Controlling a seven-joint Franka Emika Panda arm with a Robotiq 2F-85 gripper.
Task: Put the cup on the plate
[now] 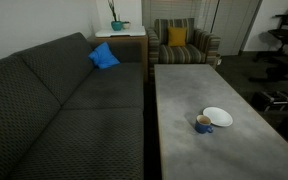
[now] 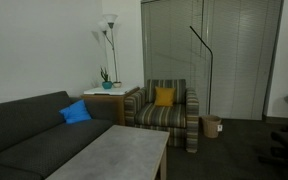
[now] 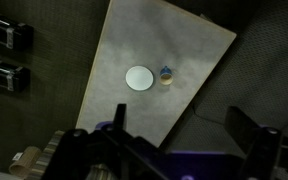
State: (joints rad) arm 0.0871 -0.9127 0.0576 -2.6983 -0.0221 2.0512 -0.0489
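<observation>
The dark blue cup [image 1: 203,123] stands on the grey coffee table [image 1: 189,95], just beside the white plate [image 1: 218,117] and touching or nearly touching its edge. In the wrist view, from high above, the cup [image 3: 166,75] sits right of the plate [image 3: 139,78] on the table [image 3: 124,50]. My gripper [image 3: 182,128] is open and empty, its two dark fingers wide apart at the bottom of the wrist view, far above the table. The gripper does not show in either exterior view. The cup and plate are out of view in the exterior view of the armchair.
A dark grey sofa [image 1: 54,100] with a blue cushion [image 1: 104,56] runs along the table. A striped armchair [image 1: 181,42] with a yellow cushion stands at the far end, beside a side table [image 1: 121,34] with a plant. Office chairs [image 1: 287,45] stand nearby.
</observation>
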